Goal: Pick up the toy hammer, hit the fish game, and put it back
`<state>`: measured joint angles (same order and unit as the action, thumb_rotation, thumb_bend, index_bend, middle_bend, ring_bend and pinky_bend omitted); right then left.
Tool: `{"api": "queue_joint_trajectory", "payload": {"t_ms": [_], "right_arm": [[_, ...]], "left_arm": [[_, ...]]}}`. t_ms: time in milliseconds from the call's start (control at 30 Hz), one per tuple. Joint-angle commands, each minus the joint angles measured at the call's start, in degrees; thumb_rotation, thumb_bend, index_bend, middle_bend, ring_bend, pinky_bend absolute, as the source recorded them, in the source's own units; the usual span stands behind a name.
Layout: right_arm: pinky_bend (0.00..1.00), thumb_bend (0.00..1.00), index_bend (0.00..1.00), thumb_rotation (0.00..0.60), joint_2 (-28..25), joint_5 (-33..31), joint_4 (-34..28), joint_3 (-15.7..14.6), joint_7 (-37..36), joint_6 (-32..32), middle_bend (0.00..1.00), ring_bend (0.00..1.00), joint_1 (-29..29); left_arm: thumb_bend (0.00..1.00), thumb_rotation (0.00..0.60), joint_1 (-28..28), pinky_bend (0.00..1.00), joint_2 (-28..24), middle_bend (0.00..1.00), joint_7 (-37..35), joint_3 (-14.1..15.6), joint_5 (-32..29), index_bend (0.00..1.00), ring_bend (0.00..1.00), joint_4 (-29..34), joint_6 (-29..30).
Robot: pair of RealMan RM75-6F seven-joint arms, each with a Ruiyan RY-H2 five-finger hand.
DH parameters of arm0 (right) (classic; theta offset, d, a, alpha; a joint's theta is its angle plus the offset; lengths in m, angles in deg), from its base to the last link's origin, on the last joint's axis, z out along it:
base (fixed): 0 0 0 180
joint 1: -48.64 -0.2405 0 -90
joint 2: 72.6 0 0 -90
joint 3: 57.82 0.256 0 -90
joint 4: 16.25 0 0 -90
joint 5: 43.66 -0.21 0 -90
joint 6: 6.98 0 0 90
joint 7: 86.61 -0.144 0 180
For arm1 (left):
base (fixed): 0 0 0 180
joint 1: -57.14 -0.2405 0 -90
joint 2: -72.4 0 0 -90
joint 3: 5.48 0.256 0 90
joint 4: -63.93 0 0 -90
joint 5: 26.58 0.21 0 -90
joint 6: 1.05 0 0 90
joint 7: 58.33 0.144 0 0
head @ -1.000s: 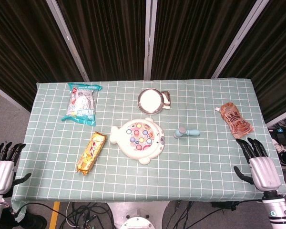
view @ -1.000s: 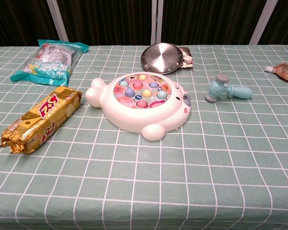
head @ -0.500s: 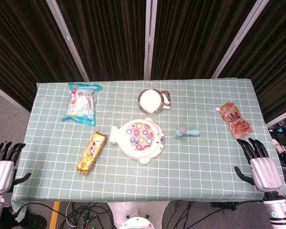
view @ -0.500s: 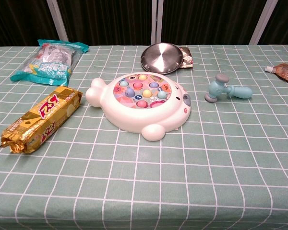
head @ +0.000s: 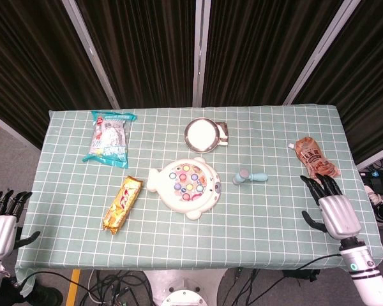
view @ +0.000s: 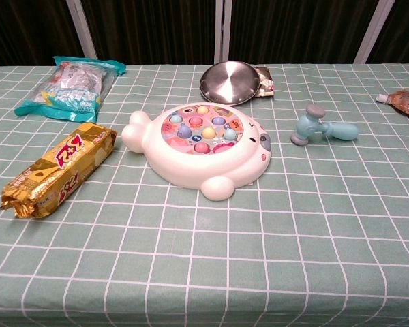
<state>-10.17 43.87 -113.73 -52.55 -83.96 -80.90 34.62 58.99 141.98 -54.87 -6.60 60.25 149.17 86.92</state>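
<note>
Dark curtains back a green checked surface (head: 274,210). From the head view, the hammer (head: 249,176) lies right of the fish game (head: 185,187), well apart from the right robot hand (head: 329,209), released, fingers spread. The left robot hand (head: 3,220) hangs off the near-left corner, also released. In the chest view, hammer (view: 323,128) beside game (view: 199,150); a dish (view: 230,82) holds nothing; a pouch (view: 407,103) is cut off.

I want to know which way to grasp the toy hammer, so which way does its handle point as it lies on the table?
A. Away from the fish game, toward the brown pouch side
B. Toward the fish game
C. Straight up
A: the toy hammer lies flat with its grey head nearest the fish game and its blue handle pointing toward the brown pouch side.
</note>
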Motion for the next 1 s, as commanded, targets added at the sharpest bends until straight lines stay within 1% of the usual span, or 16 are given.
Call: {"api": "queue_joint_trajectory", "payload": {"t_ms": [33,167,300,533,667,900,1000], "right_arm": [[0.05,0.27,0.15,0.600,2.35,-1.95,2.18,2.09,1.15,4.78,0.23,0.04,-4.04],[0.10,0.27,0.18,0.600,5.34,-4.47,5.64,3.63,1.91,11.55,0.27,0.09,-9.12],[0.11,0.27,0.19,0.600,9.24,-7.63,9.82,5.18,3.33,18.42,0.28,0.09,-14.56],[0.12,0.27,0.25,0.600,16.51,-12.34,18.00,6.85,4.03,26.49,0.30,0.10,-21.73],[0.13,0.27,0.28,0.600,19.53,-14.02,21.87,7.09,3.87,28.77,0.32,0.11,-24.13],[0.15,0.28,0.31,0.600,22.56,-15.75,26.47,6.60,2.65,29.91,0.34,0.13,-25.65],[0.21,0.29,0.35,0.600,23.89,-15.93,28.30,6.28,1.69,30.05,0.37,0.17,-25.96]], "left_arm": [[0.00,0.600,0.30,0.02,-0.11,0.14,0.15,0.01,0.39,0.13,0.05,0.27,-0.12],[0.00,0.600,0.14,0.02,-0.28,0.14,0.73,0.15,0.84,0.13,0.05,0.84,0.40],[0.00,0.600,0.07,0.02,-0.48,0.14,1.14,0.25,0.56,0.13,0.05,1.36,0.11],[0.00,0.600,0.11,0.02,-0.58,0.14,0.69,0.28,0.22,0.13,0.05,1.21,-0.34],[0.00,0.600,-0.07,0.02,-0.62,0.14,0.27,0.35,0.12,0.13,0.05,0.94,-0.28],[0.00,0.600,-0.46,0.02,-0.39,0.14,-0.09,0.42,-0.15,0.13,0.05,0.34,-0.03],[0.00,0.600,-0.47,0.02,-0.26,0.14,-0.13,0.47,0.08,0.13,0.05,0.16,0.08]]}}
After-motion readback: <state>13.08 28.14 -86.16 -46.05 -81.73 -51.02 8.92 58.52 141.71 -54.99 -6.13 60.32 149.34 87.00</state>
